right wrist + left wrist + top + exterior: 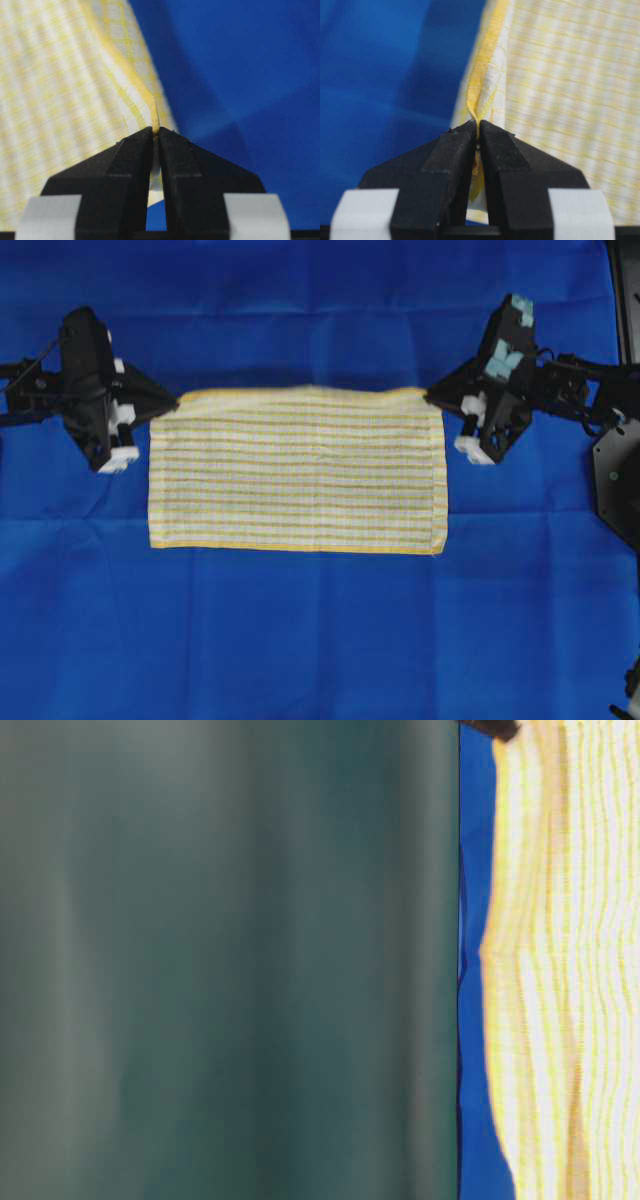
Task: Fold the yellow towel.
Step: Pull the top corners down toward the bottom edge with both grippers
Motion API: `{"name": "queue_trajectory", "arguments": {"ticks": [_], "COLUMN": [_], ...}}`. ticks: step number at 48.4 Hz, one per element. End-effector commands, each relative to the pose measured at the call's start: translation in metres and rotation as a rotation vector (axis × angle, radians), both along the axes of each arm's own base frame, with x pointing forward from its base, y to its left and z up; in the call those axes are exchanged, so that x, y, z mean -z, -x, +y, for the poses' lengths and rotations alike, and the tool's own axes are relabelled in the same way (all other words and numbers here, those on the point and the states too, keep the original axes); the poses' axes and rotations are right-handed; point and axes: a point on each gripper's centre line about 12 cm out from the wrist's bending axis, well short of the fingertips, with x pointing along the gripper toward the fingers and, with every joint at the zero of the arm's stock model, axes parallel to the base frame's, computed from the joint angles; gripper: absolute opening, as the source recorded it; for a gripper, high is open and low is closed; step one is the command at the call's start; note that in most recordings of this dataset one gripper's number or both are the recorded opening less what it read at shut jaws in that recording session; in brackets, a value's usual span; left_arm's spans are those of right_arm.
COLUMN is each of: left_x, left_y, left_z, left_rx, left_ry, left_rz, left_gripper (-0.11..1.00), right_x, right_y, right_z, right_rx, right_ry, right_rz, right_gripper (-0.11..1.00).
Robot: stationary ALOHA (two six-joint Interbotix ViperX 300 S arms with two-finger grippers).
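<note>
pinched the towel (297, 470) top corners with left end effector (176, 399) and right end effector (428, 393); needed carrying over to the near edge.

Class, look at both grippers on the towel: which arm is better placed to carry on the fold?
Neither alone, probably both together: the left gripper and right gripper are each shut on a far corner of the towel.

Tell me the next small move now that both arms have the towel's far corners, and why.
Probably carry both corners together toward the near hem. The left gripper and right gripper are each shut on a top corner of the towel, which seems lifted at that edge, while the near hem lies flat on the blue cloth. Moving in step should keep the fold square.
</note>
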Motion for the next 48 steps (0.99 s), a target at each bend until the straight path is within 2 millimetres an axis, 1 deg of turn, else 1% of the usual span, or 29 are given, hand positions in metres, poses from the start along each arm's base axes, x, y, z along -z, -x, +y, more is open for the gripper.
{"name": "queue_trajectory", "arguments": {"ticks": [1, 13, 20, 24, 31, 48], "left_x": [-0.005, -0.006, -0.008, -0.008, -0.008, -0.006], "left_y": [-0.002, -0.004, -0.004, -0.004, -0.004, -0.004], "left_z": [-0.014, -0.058, -0.081, -0.090, -0.096, -0.100], "left_rx": [0.038, 0.142, 0.195, 0.216, 0.236, 0.248], "left_ry": [0.022, 0.118, 0.170, 0.189, 0.197, 0.196], "left_rz": [-0.023, -0.023, -0.029, -0.030, -0.024, -0.008], "left_gripper": [0.03, 0.03, 0.03, 0.03, 0.03, 0.03], "right_x": [-0.006, -0.007, -0.008, -0.009, -0.009, -0.006], "right_y": [-0.002, -0.004, -0.005, -0.006, -0.006, -0.010], "right_z": [0.014, 0.061, 0.080, 0.088, 0.095, 0.105], "right_rx": [-0.024, -0.132, -0.173, -0.188, -0.207, -0.239], "right_ry": [-0.024, -0.096, -0.130, -0.142, -0.147, -0.151], "right_rz": [-0.031, -0.048, -0.055, -0.062, -0.067, -0.051], "right_gripper": [0.04, 0.04, 0.04, 0.04, 0.04, 0.04]}}
